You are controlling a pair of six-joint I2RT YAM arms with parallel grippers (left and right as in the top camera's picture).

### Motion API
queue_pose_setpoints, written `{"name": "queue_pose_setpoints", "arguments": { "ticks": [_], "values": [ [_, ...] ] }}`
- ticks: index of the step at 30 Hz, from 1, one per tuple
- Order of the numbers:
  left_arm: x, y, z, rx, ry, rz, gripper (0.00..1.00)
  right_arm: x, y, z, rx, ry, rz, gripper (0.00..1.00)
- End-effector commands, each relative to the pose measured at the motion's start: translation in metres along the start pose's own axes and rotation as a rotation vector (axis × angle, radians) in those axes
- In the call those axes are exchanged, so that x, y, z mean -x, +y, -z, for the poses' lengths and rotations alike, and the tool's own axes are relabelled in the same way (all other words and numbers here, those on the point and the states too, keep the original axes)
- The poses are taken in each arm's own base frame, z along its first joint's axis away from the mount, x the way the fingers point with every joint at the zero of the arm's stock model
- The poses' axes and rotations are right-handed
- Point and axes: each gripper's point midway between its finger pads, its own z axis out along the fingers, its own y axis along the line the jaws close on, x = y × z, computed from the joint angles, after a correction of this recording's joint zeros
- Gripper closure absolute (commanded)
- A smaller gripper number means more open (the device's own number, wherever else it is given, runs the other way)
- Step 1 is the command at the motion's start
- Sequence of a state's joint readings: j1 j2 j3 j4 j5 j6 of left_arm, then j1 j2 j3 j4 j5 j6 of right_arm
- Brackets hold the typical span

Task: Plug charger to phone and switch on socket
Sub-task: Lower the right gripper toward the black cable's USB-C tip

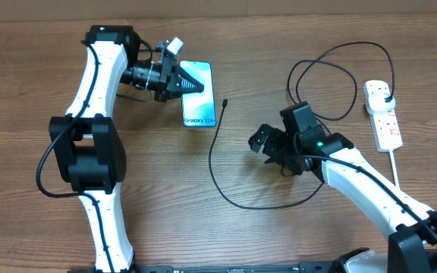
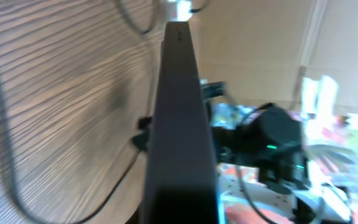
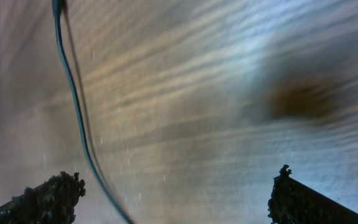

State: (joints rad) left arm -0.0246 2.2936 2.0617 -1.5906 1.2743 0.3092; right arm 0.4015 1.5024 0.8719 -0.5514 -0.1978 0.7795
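The phone has a turquoise screen with "Galaxy S24" text and is held up above the table's upper middle. My left gripper is shut on its upper left part. In the left wrist view the phone shows edge-on as a dark bar. The charger cable lies in a loop, with its connector tip just right of the phone. Its black plug sits in the white socket strip at far right. My right gripper is open and empty above the table, with the cable near its left finger.
The strip's white cord runs down toward the front right, beside my right arm. More cable loops lie behind the right arm. The wooden table fills the view.
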Motion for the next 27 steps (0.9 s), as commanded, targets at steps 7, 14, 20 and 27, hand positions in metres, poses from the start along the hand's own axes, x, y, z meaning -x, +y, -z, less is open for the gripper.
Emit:
{"name": "queue_pose_setpoints", "arguments": {
  "ticks": [7, 14, 20, 27],
  "values": [
    [0.018, -0.032, 0.058, -0.219, -0.197, -0.043, 0.96, -0.025, 0.013, 0.007, 0.087, 0.127, 0.158, 0.0],
    [0.024, -0.039, 0.076, -0.283, -0.249, 0.02, 0.96, -0.035, 0.006, 0.016, 0.047, 0.184, 0.23, 0.01],
    [0.025, -0.037, 0.083, -0.287, -0.26, 0.059, 0.95, -0.021, 0.019, 0.036, 0.046, 0.174, 0.212, 0.0],
    [0.027, -0.032, 0.1, -0.291, -0.293, 0.105, 0.96, 0.014, 0.045, 0.052, 0.121, 0.066, 0.208, 0.11]
  ]
}}
